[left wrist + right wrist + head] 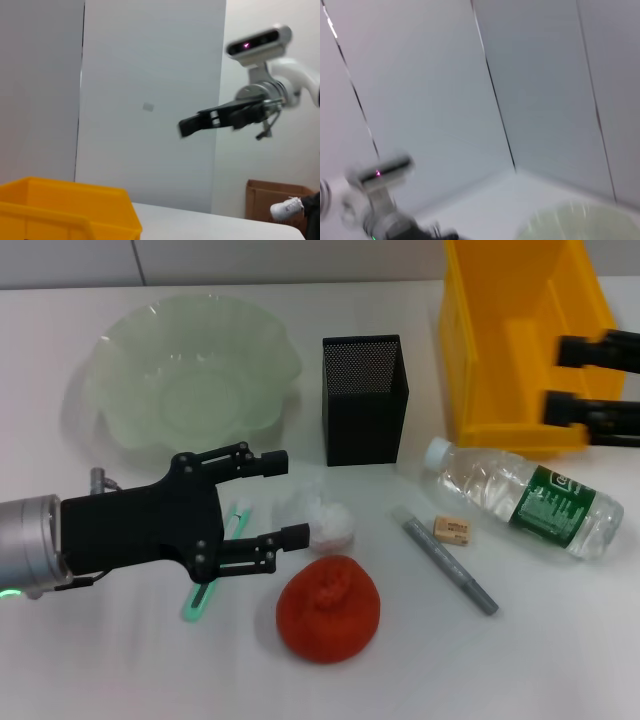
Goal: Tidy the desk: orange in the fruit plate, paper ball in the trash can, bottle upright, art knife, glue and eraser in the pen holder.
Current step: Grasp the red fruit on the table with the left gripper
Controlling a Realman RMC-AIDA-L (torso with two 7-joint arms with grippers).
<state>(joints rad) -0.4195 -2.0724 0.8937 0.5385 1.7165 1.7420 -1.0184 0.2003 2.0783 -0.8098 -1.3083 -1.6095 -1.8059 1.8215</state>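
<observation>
A white worktop [560,640] carries the clutter. The left gripper [285,502], jaws spread wide, hovers beside the paper ball [322,520] near the middle of the table, the orange [328,608] just before it. The right gripper [560,380], also spread, hangs over the yellow bin [500,350] at the far right corner.

Fruit plate [190,380] far left on desk [560,640]; pen holder [364,400] just right of it; trash can [525,340] far right at back. Bottle [520,497] lying down before trash can. Eraser [452,530] and glue [448,562] left of bottle. Paper ball [320,520] before pen holder, orange [328,608] nearer still. Art knife [210,585] left of orange, under left gripper [282,500].
</observation>
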